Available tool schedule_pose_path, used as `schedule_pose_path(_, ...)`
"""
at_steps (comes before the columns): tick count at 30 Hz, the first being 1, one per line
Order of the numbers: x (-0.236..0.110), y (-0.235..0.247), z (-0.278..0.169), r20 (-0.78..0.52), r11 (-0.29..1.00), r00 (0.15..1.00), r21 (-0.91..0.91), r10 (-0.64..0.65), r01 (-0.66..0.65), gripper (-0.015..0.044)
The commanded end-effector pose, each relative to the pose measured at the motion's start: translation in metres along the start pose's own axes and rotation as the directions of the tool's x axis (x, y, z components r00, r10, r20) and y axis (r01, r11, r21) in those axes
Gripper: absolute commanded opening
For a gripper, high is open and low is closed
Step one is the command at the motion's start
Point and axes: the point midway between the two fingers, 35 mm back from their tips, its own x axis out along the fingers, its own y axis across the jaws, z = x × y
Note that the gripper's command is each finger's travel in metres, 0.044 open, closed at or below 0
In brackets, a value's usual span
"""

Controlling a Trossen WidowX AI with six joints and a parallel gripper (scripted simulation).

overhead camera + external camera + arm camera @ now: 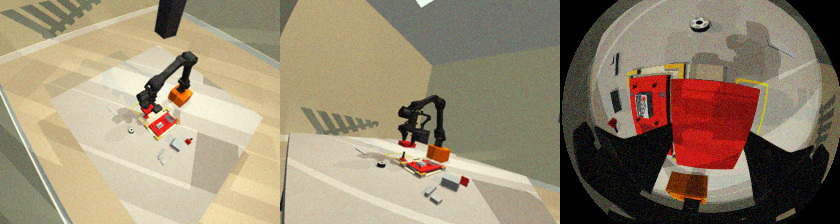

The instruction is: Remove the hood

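The hood (706, 125), a flat red panel, is clamped in the claw (409, 138) and hangs in the air above the desk (143, 185), clear of the toy car (163, 124). From the wrist view it fills the middle, with the dark fingers on either side of it.

Taking the toy car as the landmark: it sits low and red on a pale board with yellow corners, a small grey block on its top. In front of the car, toward the near edge of the desk, lie two small grey pieces (433, 194), and a little nearer the car a grey block (450, 182) with a small red piece a little apart from it. To the left of the car a small black and white wheel (381, 164) lies by itself, and farther left a thin grey strip (361, 151) lies flat.

Just behind the car is the marked area (136, 107), a thin yellow outline on the desk; the hood hangs over it, at the car's back left. Behind the car to the right stands the orange base (438, 153), from which the black arm (168, 73) rises, bends over and reaches down to the claw. Beyond that are the tan walls, one carrying a striped shadow.
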Motion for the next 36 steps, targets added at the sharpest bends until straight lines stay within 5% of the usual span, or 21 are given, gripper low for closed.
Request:
schedule_pose_path(1, -0.001, -0.013, -0.002, 0.004, 1.000, 1.000, -0.004, -0.008, 0.008, 0.0000)
schedule_pose_path(24, -0.003, -0.094, -0.032, -0.007, 1.000, 1.000, -0.002, 0.000, 0.000, 0.0000)
schedule_pose_path(36, 0.002, -0.097, -0.032, -0.007, 1.000, 1.000, -0.002, 0.001, -0.001, 0.0000)
